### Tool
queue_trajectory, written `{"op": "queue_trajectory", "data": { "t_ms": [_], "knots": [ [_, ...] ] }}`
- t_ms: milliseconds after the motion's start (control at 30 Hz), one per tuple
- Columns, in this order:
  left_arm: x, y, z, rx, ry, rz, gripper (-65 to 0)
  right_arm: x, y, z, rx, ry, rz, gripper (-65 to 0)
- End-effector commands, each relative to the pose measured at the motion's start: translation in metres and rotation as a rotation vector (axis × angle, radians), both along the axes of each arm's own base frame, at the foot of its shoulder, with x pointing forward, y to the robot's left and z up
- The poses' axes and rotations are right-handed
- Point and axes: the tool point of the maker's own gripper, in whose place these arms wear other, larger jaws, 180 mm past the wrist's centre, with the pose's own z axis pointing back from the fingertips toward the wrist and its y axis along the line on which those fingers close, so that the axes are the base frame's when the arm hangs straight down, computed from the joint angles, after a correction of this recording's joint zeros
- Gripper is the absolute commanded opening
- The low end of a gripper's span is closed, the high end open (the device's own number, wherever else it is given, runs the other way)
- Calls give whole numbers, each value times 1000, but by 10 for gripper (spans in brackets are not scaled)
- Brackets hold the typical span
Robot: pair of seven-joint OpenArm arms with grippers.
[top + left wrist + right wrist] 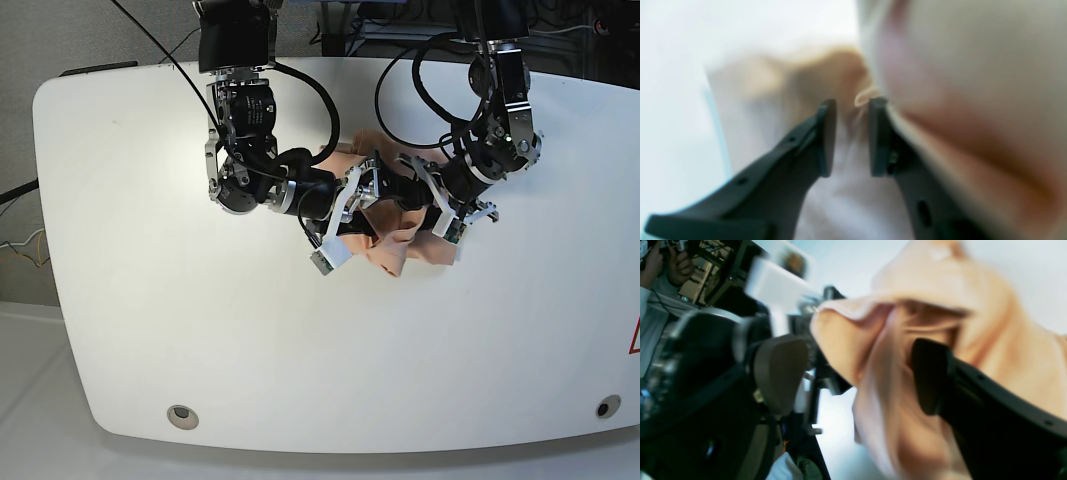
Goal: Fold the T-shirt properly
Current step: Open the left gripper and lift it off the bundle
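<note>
The T-shirt lies bunched between both parted hands, left hand seemingly gripping nothing

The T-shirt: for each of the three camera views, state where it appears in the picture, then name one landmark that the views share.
Left wrist: the T-shirt, blurred, fills the right side and top centre, beyond the left gripper.
Right wrist: bunched cloth from centre to right, reaching between the right gripper fingers.
Base: crumpled between both arms, upper centre.
Shared landmark: the white table.
</note>
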Motion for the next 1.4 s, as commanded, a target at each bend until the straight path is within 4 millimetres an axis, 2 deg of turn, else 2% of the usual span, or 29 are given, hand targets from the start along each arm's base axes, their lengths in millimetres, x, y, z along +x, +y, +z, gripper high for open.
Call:
{"op": "queue_trajectory", "data": {
  "t_ms": [0, 200, 667, 1000, 1200, 1367],
  "knots": [
    [10, -2, 25, -20, -83, -1, -457, 8, 4, 19, 48, -46, -12, -144],
    [12, 2, 30, -15, -97, 7, -457, 8, 4, 19, 48, -46, -12, -144],
    [14, 44, 27, 31, -70, 112, -454, 9, 4, 19, 48, -48, -12, -144],
    [23, 76, 51, 116, -118, 156, -455, 9, 4, 19, 48, -48, -11, -144],
    [27, 85, 67, 150, -163, 156, -455, 9, 4, 19, 48, -47, -12, -144],
    [30, 88, 72, 164, -178, 155, -455, 9, 4, 19, 48, -47, -12, -144]
  ]
}}
